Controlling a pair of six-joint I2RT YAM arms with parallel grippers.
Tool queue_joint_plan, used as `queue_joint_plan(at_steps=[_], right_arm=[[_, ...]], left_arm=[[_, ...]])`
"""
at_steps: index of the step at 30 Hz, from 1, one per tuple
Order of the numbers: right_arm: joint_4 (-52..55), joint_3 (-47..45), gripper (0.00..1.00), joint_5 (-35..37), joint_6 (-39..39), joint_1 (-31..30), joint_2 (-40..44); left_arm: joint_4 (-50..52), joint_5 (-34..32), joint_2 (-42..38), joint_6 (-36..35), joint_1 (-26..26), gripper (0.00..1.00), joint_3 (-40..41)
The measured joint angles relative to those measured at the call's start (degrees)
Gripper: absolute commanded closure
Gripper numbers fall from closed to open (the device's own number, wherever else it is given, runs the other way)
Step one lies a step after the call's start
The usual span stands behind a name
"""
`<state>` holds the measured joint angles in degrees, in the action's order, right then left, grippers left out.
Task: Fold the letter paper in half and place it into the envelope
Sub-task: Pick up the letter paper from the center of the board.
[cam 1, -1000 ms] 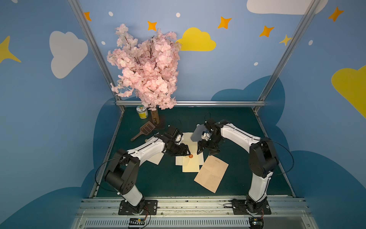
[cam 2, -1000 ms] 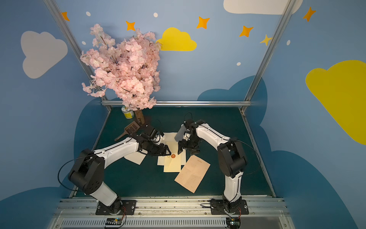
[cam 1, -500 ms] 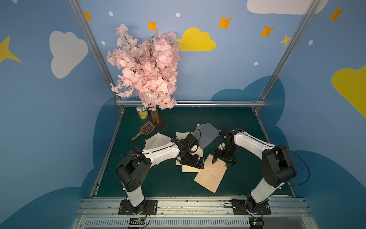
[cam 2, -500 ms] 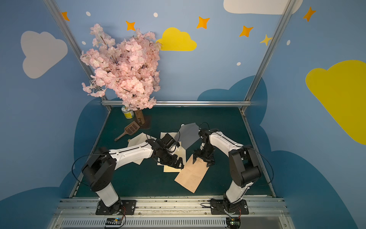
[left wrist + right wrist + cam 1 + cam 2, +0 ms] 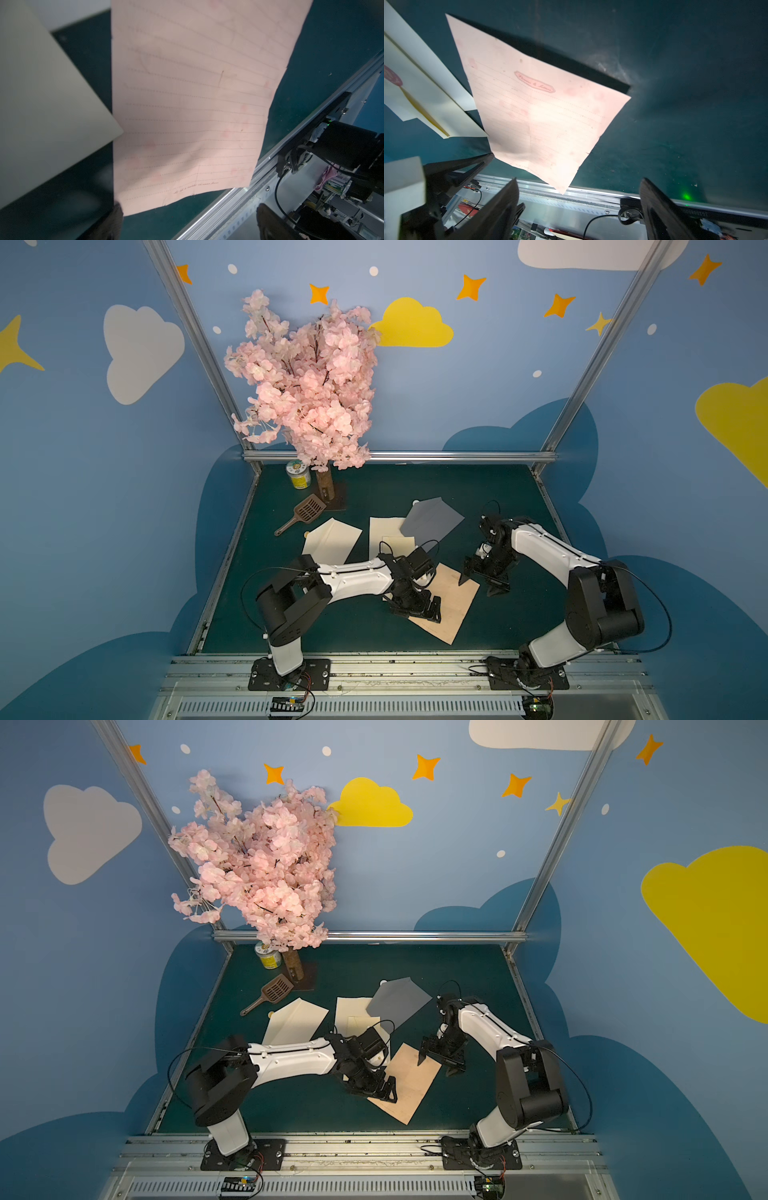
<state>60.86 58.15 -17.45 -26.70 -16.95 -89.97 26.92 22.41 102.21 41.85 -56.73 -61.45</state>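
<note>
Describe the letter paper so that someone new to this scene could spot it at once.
Start at the dark green table and look toward its front rail, away from the pink blossom tree. Between the left claw and the right claw lies the letter paper. It is the only tan-pink sheet with dotted lines; the cream envelopes and the grey envelope lie farther back.

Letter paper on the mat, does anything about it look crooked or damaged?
The letter paper lies unfolded and askew, diagonal to the front rail. In the right wrist view one edge casts a thick shadow, so it seems lifted off the mat, and faint creases cross it.
</note>
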Motion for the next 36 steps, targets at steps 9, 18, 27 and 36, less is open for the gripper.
queue_joint_plan(at_steps=[9, 18, 27, 36], right_arm=[[-0.02, 0.0, 0.09, -0.74, 0.59, 2.38, 1.11], [0.57, 0.0, 0.09, -0.79, 1.27, 5.11, 3.3], [-0.81, -0.42, 0.11, -2.45, 1.68, 8.15, 0.35], [-9.99, -2.6, 0.28, -9.7, 1.33, 10.64, -6.49]], left_arm=[[-1.92, 2.56, 2.75, 4.96, -0.11, 0.0, -2.25], [-1.97, 11.02, 10.91, 6.43, 2.08, 0.01, -10.71], [-1.92, 18.08, 15.5, 6.14, 4.96, 0.02, -14.71], [-2.43, 20.04, 15.67, 4.87, 5.75, 0.02, -14.21]])
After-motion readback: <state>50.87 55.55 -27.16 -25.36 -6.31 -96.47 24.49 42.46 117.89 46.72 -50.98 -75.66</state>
